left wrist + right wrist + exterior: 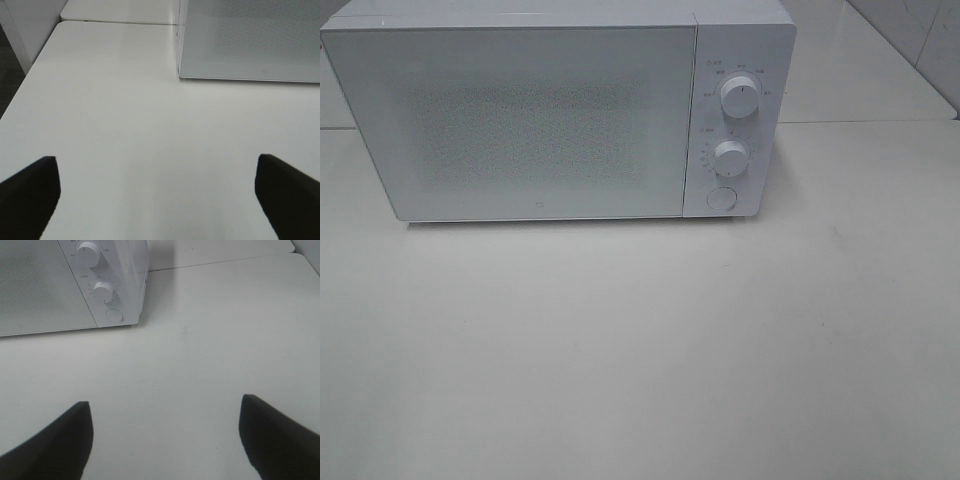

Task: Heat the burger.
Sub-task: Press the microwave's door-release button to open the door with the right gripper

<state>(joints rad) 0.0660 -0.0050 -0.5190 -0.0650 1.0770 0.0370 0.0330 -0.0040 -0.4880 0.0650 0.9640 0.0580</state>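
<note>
The burger is out of view in every frame. A white microwave [550,110] stands at the back of the table with its door shut; its door also shows in the left wrist view [250,40] and its control side in the right wrist view [75,285]. My left gripper [157,192] is open over bare table, with nothing between its dark fingers [30,192]. My right gripper [165,432] is open as well, empty, with the microwave's knobs [102,291] ahead of it. Neither gripper shows in the exterior high view.
The microwave's panel carries two knobs [740,97] [730,157] and a round button [721,198]. White tabletop [640,350] stretches in front of it. The table's left edge [30,70] drops to a dark floor, and a second table [120,11] adjoins behind.
</note>
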